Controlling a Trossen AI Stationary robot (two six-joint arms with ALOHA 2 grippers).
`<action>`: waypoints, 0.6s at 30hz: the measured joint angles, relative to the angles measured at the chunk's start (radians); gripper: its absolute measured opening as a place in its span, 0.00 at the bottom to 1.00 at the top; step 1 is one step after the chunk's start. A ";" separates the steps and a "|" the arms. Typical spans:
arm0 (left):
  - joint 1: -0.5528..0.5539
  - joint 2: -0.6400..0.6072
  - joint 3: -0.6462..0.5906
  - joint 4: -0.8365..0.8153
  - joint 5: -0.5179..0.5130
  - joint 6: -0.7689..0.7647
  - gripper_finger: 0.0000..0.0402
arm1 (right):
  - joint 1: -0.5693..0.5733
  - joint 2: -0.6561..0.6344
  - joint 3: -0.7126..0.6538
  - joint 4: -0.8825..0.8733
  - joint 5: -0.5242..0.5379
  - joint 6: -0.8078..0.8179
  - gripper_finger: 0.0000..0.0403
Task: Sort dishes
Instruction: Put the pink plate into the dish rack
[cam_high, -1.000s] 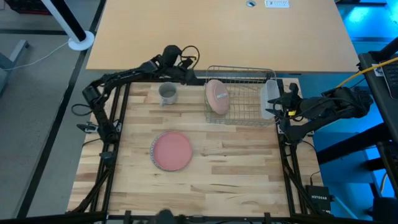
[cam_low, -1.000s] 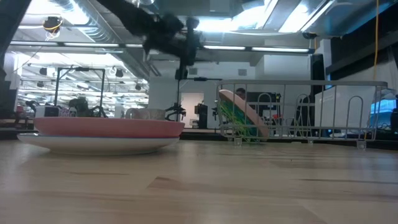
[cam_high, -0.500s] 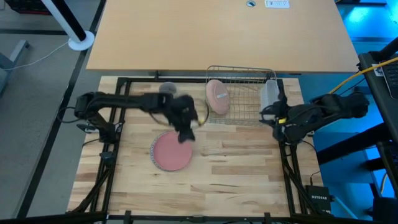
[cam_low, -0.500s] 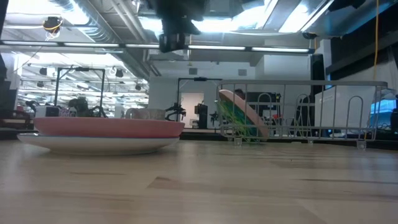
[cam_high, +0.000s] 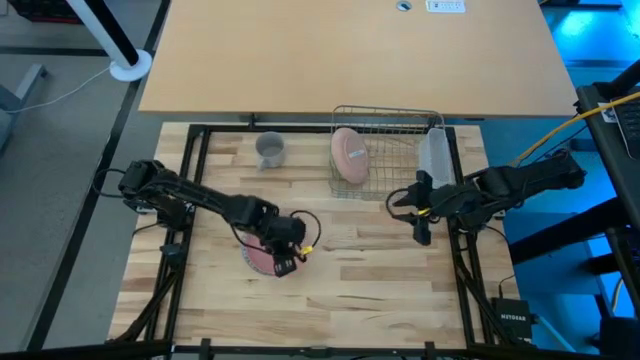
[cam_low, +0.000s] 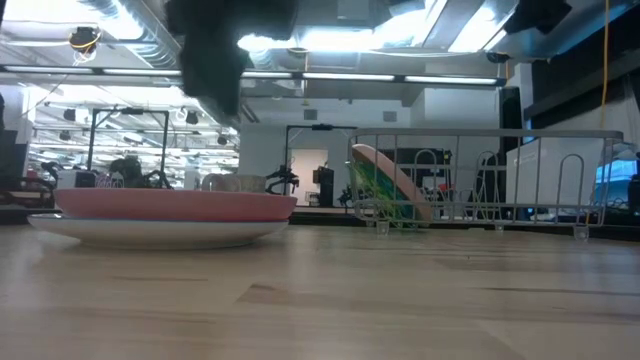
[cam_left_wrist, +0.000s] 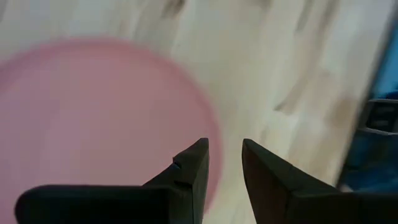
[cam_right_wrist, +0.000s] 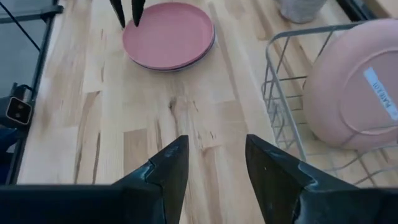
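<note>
- Overhead view, taking the table as a clock face with 12 at the far edge. Going left to right:
- The left arm reaches in from 9 o'clock toward the table's middle. The left gripper (cam_high: 284, 262) hangs over the near right rim of the pink plate (cam_high: 262, 250). Its wrist view shows the fingers (cam_left_wrist: 193, 168) a narrow gap apart, holding nothing, tips still well above the plate's edge.
- The pink plate lies flat, left of centre, toward 8 o'clock. In the low view it appears to rest on a second, paler plate (cam_low: 150, 233); I cannot tell that one's pattern.
- The grey cup (cam_high: 270, 150) stands upright at about 11 o'clock, well apart from the plate and just left of the rack.
- The wire rack (cam_high: 400, 120) sits at 1 o'clock. One plate (cam_high: 349, 155) leans on edge in its left end, pale pinkish back facing up; the low view shows a green face (cam_low: 375, 190).
- A translucent tub (cam_high: 434, 155) stands at the rack's right end.
- The right arm comes in from 3 o'clock. The right gripper (cam_high: 398, 200) hovers near the rack's near right corner, fingers spread, empty.
- Progress, as a judgement: early. One plate is racked; the cup and the flat plates remain on the table. The left gripper looks set to grip the pink plate's rim.
</note>
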 joint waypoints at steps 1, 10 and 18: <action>-0.010 0.000 -0.018 -0.002 -0.013 -0.021 0.22 | 0.000 0.014 0.000 0.001 -0.001 0.007 0.41; -0.095 0.001 -0.175 0.183 -0.022 -0.123 0.22 | 0.000 0.137 -0.001 0.020 -0.010 0.032 0.41; -0.145 0.001 -0.215 0.226 -0.022 -0.154 0.22 | 0.000 0.213 -0.001 0.045 -0.017 0.032 0.41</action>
